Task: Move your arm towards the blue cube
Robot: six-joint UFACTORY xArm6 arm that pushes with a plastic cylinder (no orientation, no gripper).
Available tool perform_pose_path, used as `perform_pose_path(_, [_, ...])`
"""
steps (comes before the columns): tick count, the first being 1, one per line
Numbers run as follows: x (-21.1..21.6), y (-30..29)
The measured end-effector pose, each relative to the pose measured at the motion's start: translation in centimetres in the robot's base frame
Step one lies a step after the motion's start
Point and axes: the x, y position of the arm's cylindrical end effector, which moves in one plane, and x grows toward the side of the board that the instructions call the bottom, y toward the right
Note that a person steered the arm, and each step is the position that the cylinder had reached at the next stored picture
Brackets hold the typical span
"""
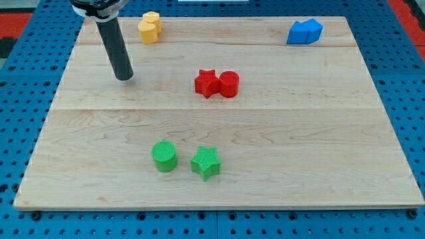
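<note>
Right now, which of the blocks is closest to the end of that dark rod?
The yellow block, at the view's top just right of my tip. The red pair, green pair and blue block all lie farther off.

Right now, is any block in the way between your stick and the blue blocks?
Nothing blocks the straight line. My tip is at the view's upper left, the blue cube at the upper right. The yellow blocks sit above that line, and the red star and red cylinder just below it.
</note>
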Motion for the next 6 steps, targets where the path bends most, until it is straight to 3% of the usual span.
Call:
perform_pose_path(1, [-3.3,6.3])
perform_pose_path(3, [-3.4,20.7])
perform_pose_path(5, [-5.2,39.0])
perform_pose_path(6, [-9.7,46.3])
